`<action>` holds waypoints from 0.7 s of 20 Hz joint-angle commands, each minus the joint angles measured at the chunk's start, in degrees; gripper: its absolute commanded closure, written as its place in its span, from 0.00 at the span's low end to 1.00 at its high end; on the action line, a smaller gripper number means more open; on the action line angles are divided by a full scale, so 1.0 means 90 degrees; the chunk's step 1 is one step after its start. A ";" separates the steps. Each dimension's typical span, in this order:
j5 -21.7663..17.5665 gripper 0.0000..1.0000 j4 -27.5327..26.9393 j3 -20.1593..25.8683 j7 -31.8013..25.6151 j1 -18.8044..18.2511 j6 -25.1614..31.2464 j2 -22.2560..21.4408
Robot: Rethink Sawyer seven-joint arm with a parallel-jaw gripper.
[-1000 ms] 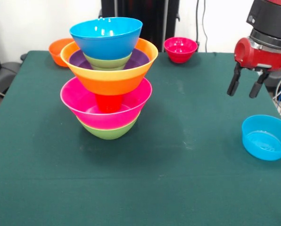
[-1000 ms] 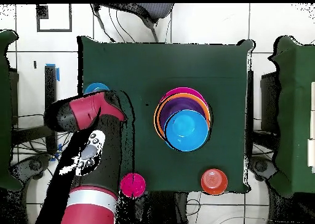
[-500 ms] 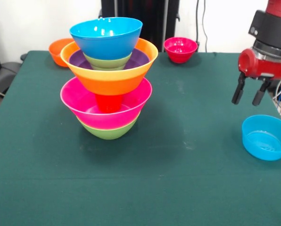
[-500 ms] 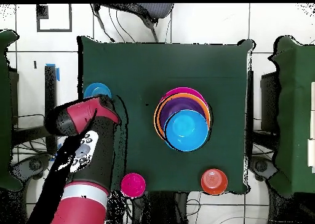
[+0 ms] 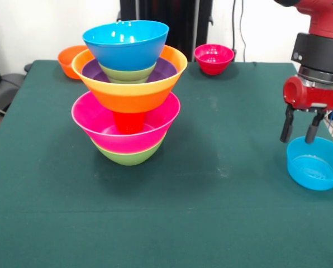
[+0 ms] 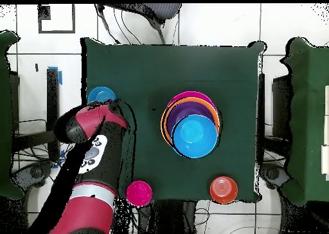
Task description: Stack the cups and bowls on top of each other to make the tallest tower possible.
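Observation:
The tower (image 5: 128, 89) stands left of the table's middle: green and pink bowls at the bottom, the red cup (image 5: 128, 121), then a wide orange bowl, purple, green, and a blue bowl (image 5: 125, 43) on top. Overhead, the tower (image 6: 191, 124) shows blue uppermost. A loose small blue bowl (image 5: 315, 163) lies at the right edge; overhead this blue bowl (image 6: 99, 95) peeks out beside the arm. My gripper (image 5: 299, 134) hangs open just above that bowl's far rim, nothing between its fingers. The arm hides the gripper overhead.
A small orange bowl (image 5: 71, 60) and a small red-pink bowl (image 5: 213, 58) sit at the table's far edge; overhead they are the orange bowl (image 6: 223, 189) and pink bowl (image 6: 139, 193). Dark green cloth (image 5: 222, 212) covers the table.
My gripper has moved down and slightly right, from well above the table to just over the loose blue bowl's rim. It stays open. The tower has not moved.

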 commanded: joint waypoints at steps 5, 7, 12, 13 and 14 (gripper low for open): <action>0.0307 0.00 0.0338 0.0618 0.1112 -0.0152 -0.0589 0.0062; 0.0349 0.00 0.0366 0.0615 0.1070 -0.0148 -0.0510 -0.0002; 0.0337 0.00 0.0193 0.0262 0.0975 0.0021 -0.0251 0.0250; 0.0329 0.00 0.0186 0.0157 0.0981 0.0082 -0.0209 0.0282; 0.0320 0.00 0.0158 0.0077 0.0963 0.0110 -0.0152 0.0313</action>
